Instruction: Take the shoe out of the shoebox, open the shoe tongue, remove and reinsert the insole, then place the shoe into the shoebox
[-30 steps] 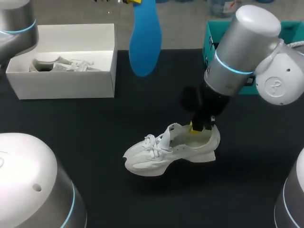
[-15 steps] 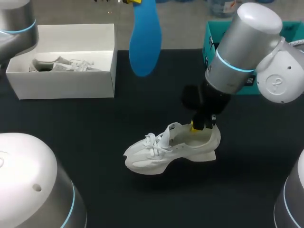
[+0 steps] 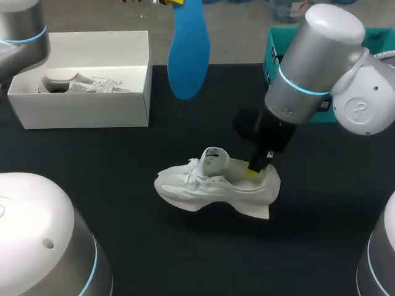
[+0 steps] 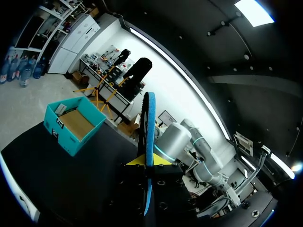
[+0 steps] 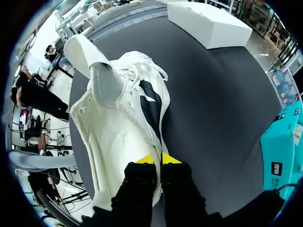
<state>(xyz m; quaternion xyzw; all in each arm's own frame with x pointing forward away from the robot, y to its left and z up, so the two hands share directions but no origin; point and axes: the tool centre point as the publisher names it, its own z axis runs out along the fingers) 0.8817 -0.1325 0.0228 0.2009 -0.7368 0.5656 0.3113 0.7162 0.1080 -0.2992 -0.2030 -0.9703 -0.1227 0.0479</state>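
A white shoe (image 3: 213, 185) is held tilted above the middle of the black table (image 3: 92, 166), its tongue (image 3: 213, 159) standing up. My right gripper (image 3: 256, 168) is shut on the collar near the heel. In the right wrist view the shoe (image 5: 123, 123) stretches ahead of the gripper (image 5: 157, 159), whose yellow tips pinch the collar's edge. My left gripper (image 4: 149, 161) is shut on a blue insole (image 3: 188, 52), which hangs above the table's far edge. In the left wrist view the insole (image 4: 150, 127) shows edge-on. The white shoebox (image 3: 80, 80) stands at the back left.
A second white shoe (image 3: 80, 83) lies inside the shoebox. A teal box (image 3: 276, 46) stands at the back right behind my right arm. Bare black table lies in front of the shoe and between the shoe and the shoebox.
The right gripper has tilted the shoe and drawn it slightly left. The tongue now stands up and faces the camera. The left arm and insole have not moved.
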